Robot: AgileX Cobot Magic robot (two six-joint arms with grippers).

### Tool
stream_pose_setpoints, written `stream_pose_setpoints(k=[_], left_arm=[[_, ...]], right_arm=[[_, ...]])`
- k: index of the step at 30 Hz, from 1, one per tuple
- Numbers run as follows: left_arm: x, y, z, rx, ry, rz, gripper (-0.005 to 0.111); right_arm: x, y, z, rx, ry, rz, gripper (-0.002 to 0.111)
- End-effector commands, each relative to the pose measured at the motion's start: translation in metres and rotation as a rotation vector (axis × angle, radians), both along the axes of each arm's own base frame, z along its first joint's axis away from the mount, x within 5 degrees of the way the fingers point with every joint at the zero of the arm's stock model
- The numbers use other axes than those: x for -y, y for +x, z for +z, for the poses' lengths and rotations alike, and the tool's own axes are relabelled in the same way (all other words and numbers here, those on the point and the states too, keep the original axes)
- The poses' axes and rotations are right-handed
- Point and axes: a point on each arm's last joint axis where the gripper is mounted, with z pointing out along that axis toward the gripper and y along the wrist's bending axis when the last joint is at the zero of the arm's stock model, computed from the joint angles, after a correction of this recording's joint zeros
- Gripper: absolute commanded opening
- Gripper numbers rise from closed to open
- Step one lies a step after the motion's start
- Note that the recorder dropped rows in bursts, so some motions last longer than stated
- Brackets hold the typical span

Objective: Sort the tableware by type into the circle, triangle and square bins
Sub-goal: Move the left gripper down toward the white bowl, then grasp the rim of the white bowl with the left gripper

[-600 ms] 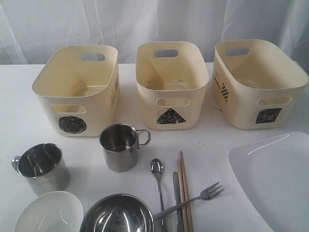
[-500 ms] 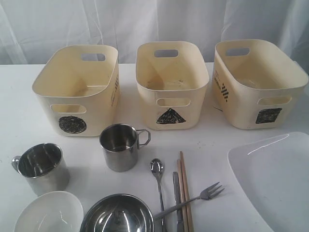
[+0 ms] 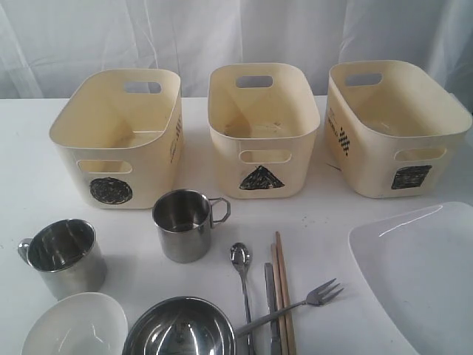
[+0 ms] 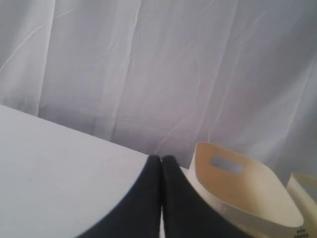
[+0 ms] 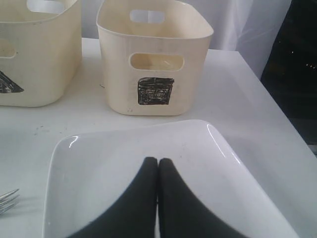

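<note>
Three cream bins stand in a row at the back: circle bin (image 3: pixel 118 140), triangle bin (image 3: pixel 262 133), square bin (image 3: pixel 395 129). In front lie two steel mugs (image 3: pixel 63 255) (image 3: pixel 185 222), a white bowl (image 3: pixel 74 325), a steel bowl (image 3: pixel 179 329), a spoon (image 3: pixel 242 266), a knife (image 3: pixel 271 303), chopsticks (image 3: pixel 282 288), a fork (image 3: pixel 310 298) and a large white plate (image 3: pixel 421 270). Neither arm shows in the exterior view. My left gripper (image 4: pixel 161 158) is shut and empty beside a bin (image 4: pixel 237 183). My right gripper (image 5: pixel 158 160) is shut and empty over the plate (image 5: pixel 99 168), facing the square bin (image 5: pixel 154 59).
White curtain (image 3: pixel 222 29) hangs behind the white table (image 3: pixel 22 170). The table's right edge (image 5: pixel 277 114) drops off into dark space beside the square bin.
</note>
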Motion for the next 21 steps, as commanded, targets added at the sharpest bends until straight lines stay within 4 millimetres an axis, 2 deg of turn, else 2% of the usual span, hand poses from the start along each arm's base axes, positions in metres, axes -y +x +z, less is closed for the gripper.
stream_pose_setpoints(k=[1,4,6,7,8,9,11,13,16,21], left_arm=[[0.002,0.001,0.017,-0.024,-0.113,-0.043,0.0],[-0.001,0.02,0.034,-0.119,-0.219,-0.014,0.0],[0.0,0.038,0.037,-0.259,-0.186,-0.038,0.0],[0.004,0.049,0.034,-0.397,-0.123,-0.09,0.0],[0.01,0.055,0.03,-0.513,-0.098,-0.158,0.0],[0.022,0.058,0.035,-0.666,-0.085,-0.303,0.0],[0.041,0.063,0.048,-0.836,-0.168,-0.551,0.0],[0.052,0.069,0.051,-0.972,-0.268,-0.701,0.0],[0.055,0.077,0.041,-1.063,-0.332,-0.757,0.0],[0.055,0.087,0.027,-1.128,-0.297,-0.793,0.0]], right_arm=[[0.0,0.0,0.0,0.005,0.003,0.001,0.0],[0.0,0.0,0.0,0.005,0.003,0.001,0.0],[0.0,0.0,0.0,0.005,0.003,0.001,0.0],[0.0,0.0,0.0,0.005,0.003,0.001,0.0],[0.0,0.0,0.0,0.006,0.004,0.001,0.0],[0.0,0.0,0.0,0.006,0.004,0.001,0.0],[0.0,0.0,0.0,0.006,0.004,0.001,0.0],[0.0,0.0,0.0,0.006,0.004,0.001,0.0],[0.0,0.0,0.0,0.006,0.004,0.001,0.0],[0.0,0.0,0.0,0.006,0.004,0.001,0.0]])
